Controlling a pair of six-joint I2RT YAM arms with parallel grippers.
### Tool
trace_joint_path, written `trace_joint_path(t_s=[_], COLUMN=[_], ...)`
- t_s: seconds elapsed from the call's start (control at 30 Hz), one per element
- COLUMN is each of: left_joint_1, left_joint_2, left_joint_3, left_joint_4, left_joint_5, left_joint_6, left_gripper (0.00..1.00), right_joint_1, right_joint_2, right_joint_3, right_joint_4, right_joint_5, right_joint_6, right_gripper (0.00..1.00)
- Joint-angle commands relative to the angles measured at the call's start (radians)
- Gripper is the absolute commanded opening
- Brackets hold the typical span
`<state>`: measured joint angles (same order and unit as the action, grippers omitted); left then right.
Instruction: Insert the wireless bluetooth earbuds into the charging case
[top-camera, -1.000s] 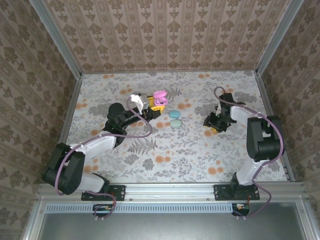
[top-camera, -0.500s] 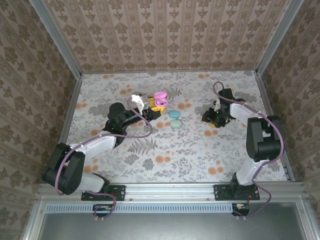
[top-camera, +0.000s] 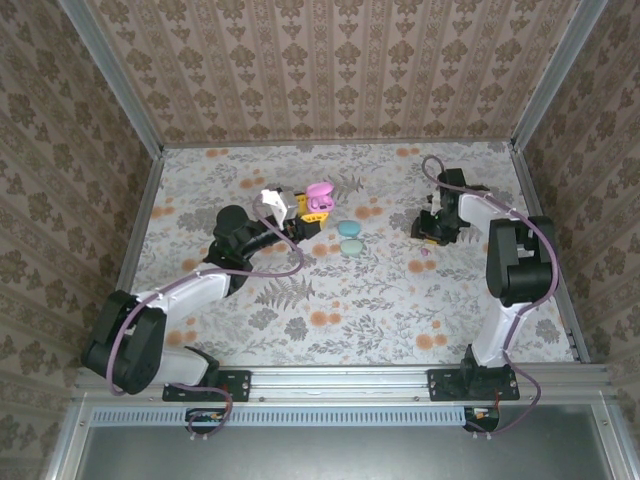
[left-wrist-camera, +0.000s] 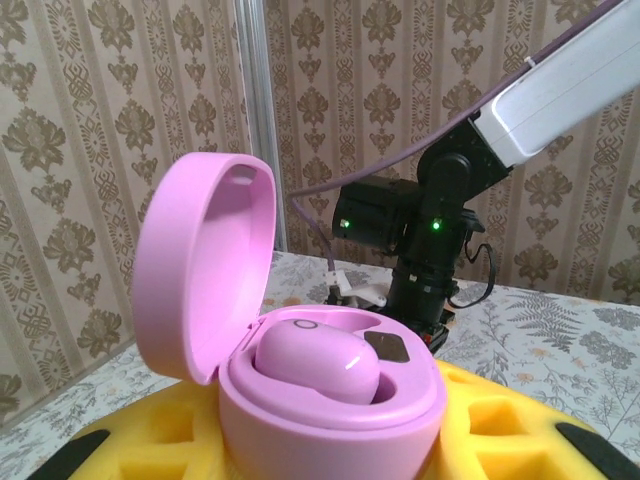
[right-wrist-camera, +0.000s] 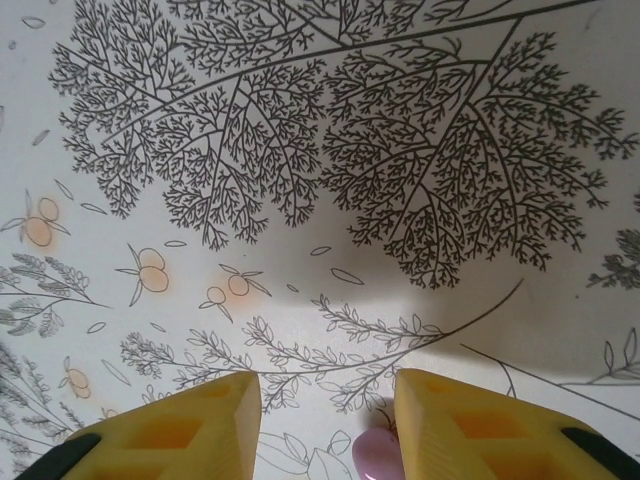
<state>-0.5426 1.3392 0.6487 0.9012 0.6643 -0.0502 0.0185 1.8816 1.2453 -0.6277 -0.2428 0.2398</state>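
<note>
Step in hand, by judgement: picking the loose bud (right-wrist-camera: 372, 458) off the surface (right-wrist-camera: 300, 120) with the right claw (right-wrist-camera: 322, 420). To do this well, shift slightly toward the near side and a touch sideways first, bringing the bud midway between the yellow pads (right-wrist-camera: 170, 435) rather than against one of them; then descend straight, close slowly, and lift without dragging. Treat as glossy, rounded and tiny, likely to squirt out under an off-centre pinch, so squeeze across the widest part and stop at first firm contact. Right claw at present: released, pads apart, gripping nothing. Bud's place: on the surface at the bottom edge of the right wrist view, within the gap yet hard by the inner face of the right-hand pad, partly cut off by the frame; touching that pad or not, impossible to tell. From above, a pink speck just nearer the bases than the claw. Left claw (top-camera: 306, 208): clenched on the open pink case (left-wrist-camera: 330, 400), lid (left-wrist-camera: 205, 260) tipped back, a seated bud (left-wrist-camera: 318, 362) already in one well. Hold that case level and steady for the hand-over. Well apart from the loose bud, with two cyan cases (top-camera: 349, 228) lying on the surface between.
</note>
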Motion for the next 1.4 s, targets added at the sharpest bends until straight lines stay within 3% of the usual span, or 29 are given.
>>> trace_joint_path(t_s=[0.0,0.4,1.0,1.37], left_joint_1=[0.000,0.000,-0.002,-0.003], left_joint_2=[-0.023,-0.023,-0.021,-0.020], left_joint_3=[0.008,0.008,0.017,0.022], left_joint_4=[-0.002,-0.005,-0.009,-0.012], left_joint_5=[-0.006,-0.004,-0.005,-0.005], left_joint_6=[0.021,0.022,0.024,0.024], left_gripper=[0.22,0.22,0.22,0.22], right_joint_1=[0.010,0.016,0.045,0.047], right_joint_2=[0.027,0.056,0.064,0.081], right_joint_3=[0.043,0.056,0.085,0.092], right_joint_4=[-0.097,-0.150,-0.205,-0.213], right_joint_5=[0.024,0.065,0.149,0.151], right_joint_6=[-0.084,-0.099,-0.105,-0.112], right_gripper=[0.42,0.42,0.31,0.30])
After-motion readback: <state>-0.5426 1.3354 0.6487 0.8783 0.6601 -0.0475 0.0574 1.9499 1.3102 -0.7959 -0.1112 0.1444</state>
